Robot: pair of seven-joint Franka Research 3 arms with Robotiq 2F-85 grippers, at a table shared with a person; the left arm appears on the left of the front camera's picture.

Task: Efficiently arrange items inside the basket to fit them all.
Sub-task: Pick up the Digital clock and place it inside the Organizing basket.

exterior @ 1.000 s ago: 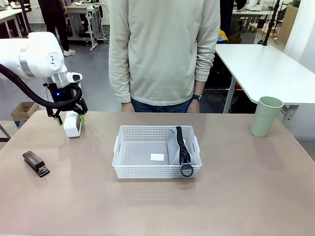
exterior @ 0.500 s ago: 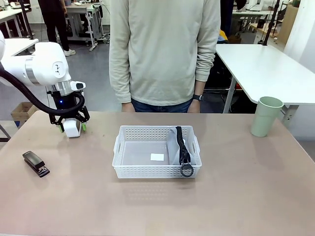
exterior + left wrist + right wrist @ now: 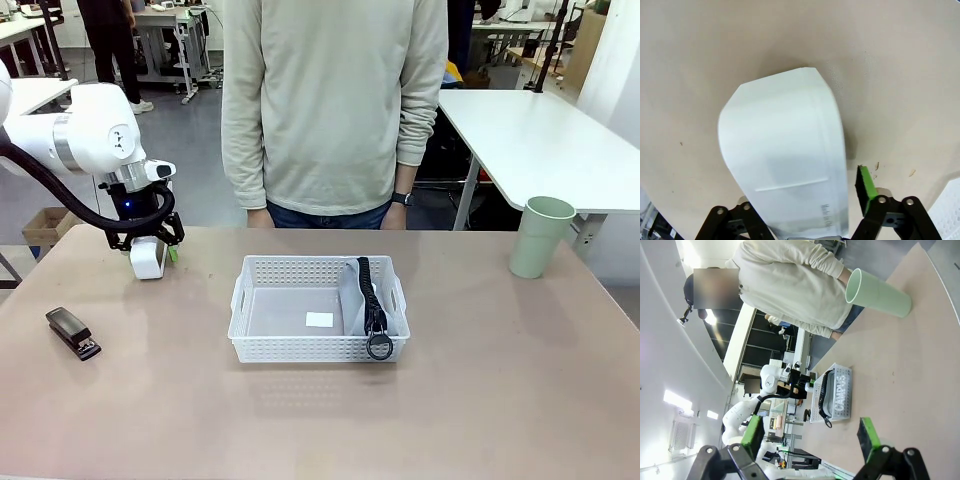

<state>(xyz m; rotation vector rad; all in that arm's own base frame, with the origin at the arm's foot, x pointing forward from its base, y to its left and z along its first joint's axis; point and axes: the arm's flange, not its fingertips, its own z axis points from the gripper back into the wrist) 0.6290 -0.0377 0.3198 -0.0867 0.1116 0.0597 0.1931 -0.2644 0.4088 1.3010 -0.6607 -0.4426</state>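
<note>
At the far left edge of the table (image 3: 300,420), low over the tabletop: left gripper (image 3: 150,254), still closing around the white box (image 3: 147,263); box upright on the surface, not yet gripped, fingers on either side of its upper part, bottom resting on the table; in the left wrist view, box broad and pale between the fingers, one green pad (image 3: 865,187) a little off its side edge, small print along that edge too fine to read.

Nearer the robot than that gripper and slightly to its left: small black stapler (image 3: 72,333), lying flat, well apart from the box.

To the gripper's right, mid-table: white basket (image 3: 300,348), perforated walls, cut-out handles at both short ends; inside it, at the end farther from the left gripper, the grey pouch (image 3: 351,296) set on edge along the wall, black strap (image 3: 367,283) running along its top, ring (image 3: 378,347) hanging over the near rim; small white label on the bare basket floor beside the pouch.

Far off to the gripper's right, near the opposite table edge: pale green cup (image 3: 540,237), upright, well apart from the basket.

Beyond the basket, across the table: person (image 3: 330,100) in a pale sweater, standing, arms down.

Right gripper (image 3: 810,435): released, fingers spread wide, nothing between them; ahead of it in the right wrist view, cup, basket and the pouch's "CAMPUS" lettering, all well apart from the fingertips.
</note>
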